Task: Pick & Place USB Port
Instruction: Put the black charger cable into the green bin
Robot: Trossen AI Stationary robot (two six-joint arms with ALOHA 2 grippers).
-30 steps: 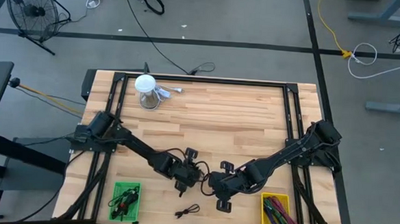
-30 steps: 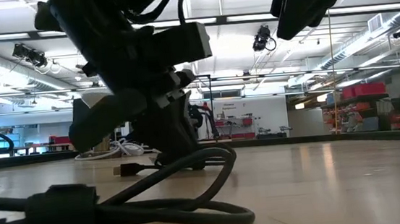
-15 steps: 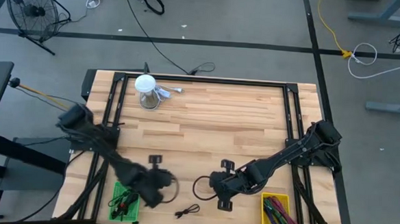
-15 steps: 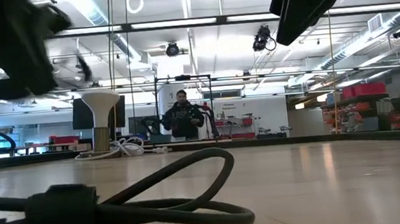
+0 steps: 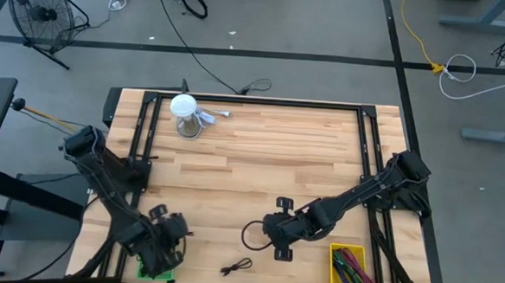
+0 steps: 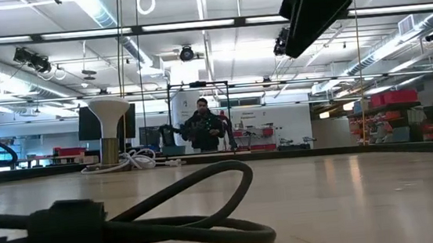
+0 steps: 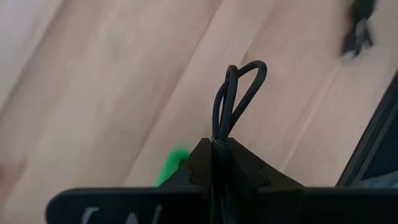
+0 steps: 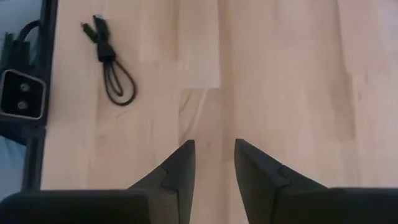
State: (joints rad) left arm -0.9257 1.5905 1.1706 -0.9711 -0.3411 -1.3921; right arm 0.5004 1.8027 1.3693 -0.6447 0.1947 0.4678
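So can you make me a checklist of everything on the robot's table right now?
Surface: wooden table, bare in the middle.
Job's things: green bin; yellow bin holding colourful cables.
Clutter: white lamp at the far edge.
Grippers: left gripper shut on a folded black cable above the green bin; right gripper open, empty.
Cables: small cable near the front edge; a cable loop by the right gripper.
Surroundings: fan, floor cords, a person far off.

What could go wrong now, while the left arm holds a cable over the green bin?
1. The left gripper pinches only a thin folded cable, with its jaws shut; the loop may slip out before release.
2. In the high view the gripper covers most of the green bin, which sits near the table edge, so the cable may fall outside it.
3. The right gripper, open, waits near a loose black cable and may snag it.
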